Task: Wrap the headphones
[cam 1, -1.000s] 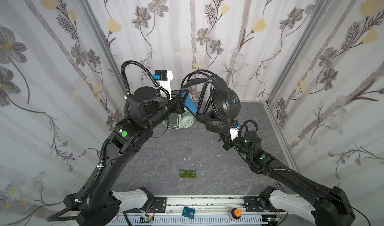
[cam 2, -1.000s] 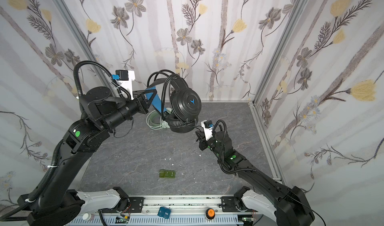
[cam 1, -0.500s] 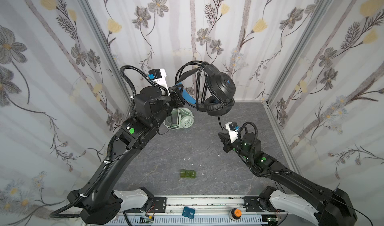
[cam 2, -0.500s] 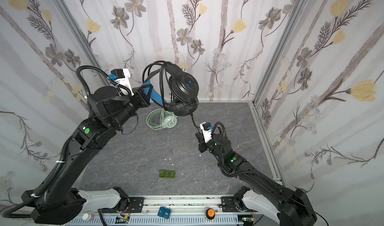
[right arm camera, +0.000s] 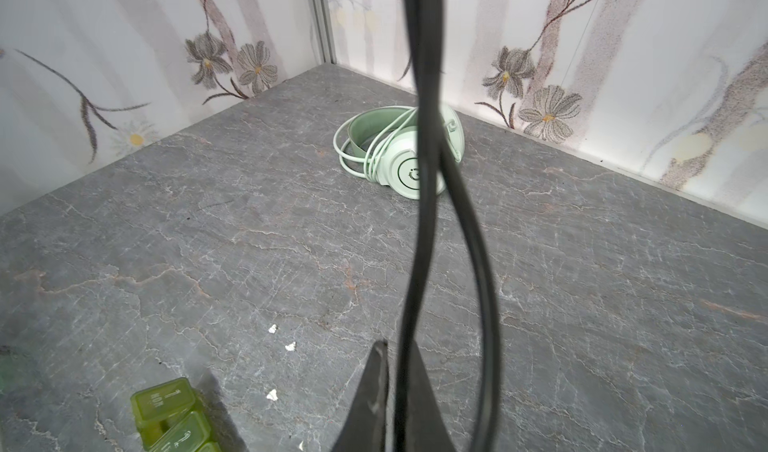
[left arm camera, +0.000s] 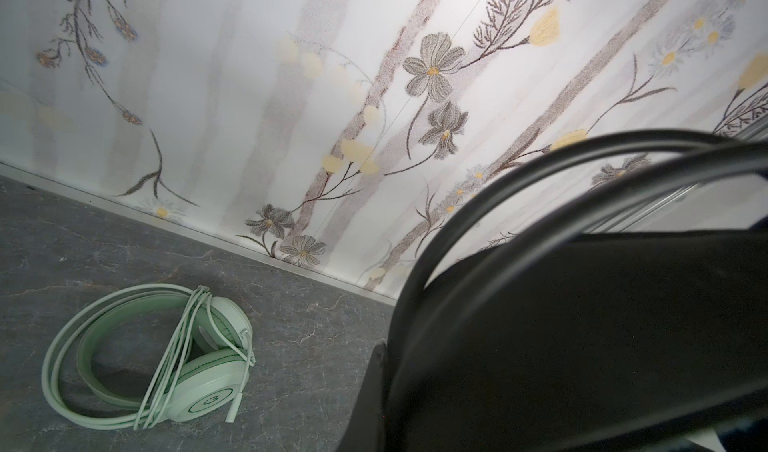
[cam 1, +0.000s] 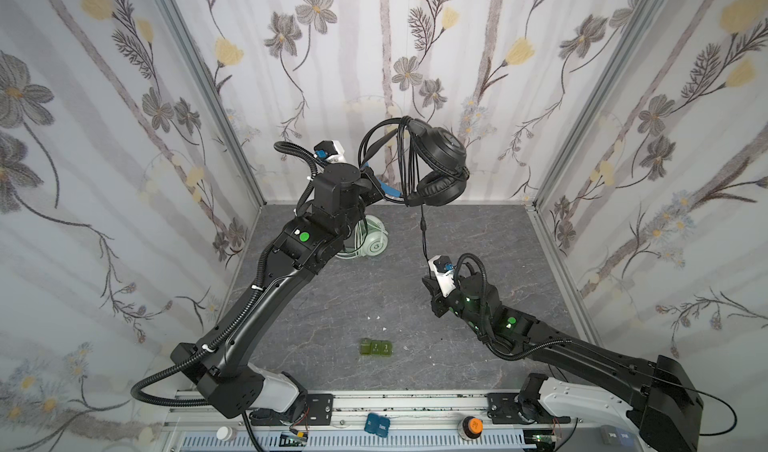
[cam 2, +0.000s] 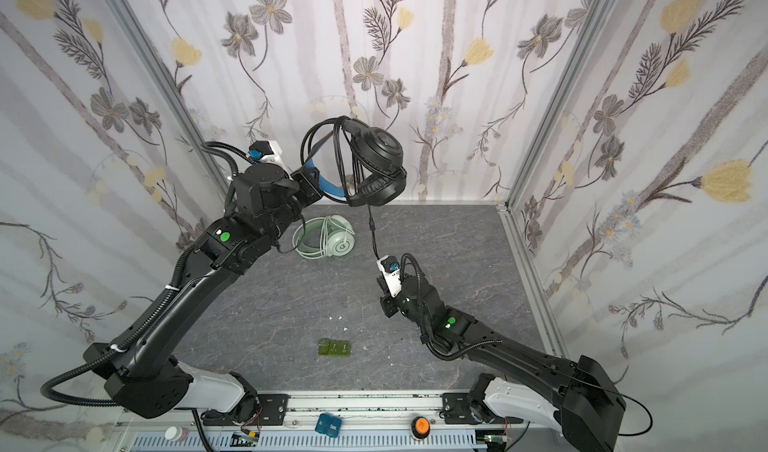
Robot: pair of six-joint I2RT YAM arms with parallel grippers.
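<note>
Right wrist view: the right gripper (right arm camera: 397, 358) is pinched shut on the black cable (right arm camera: 426, 138), which rises out of frame. In both top views the left gripper (cam 1: 380, 186) is clamped on the headband of the black headphones (cam 1: 442, 157). They are held above the table (cam 1: 324, 304), well short of the back wall (cam 1: 498, 76), with several cable loops hanging across the band.

- Handling: probably light; cups rigid, band springy, cable limp and apt to slide off.
- Hold: band for the set, cable near its free end.
- Green headphones (cam 2: 328, 242) lie wrapped, back-left.
- Room: open at centre and right, free behind too; pill box (cam 1: 375, 347) at the front.
</note>
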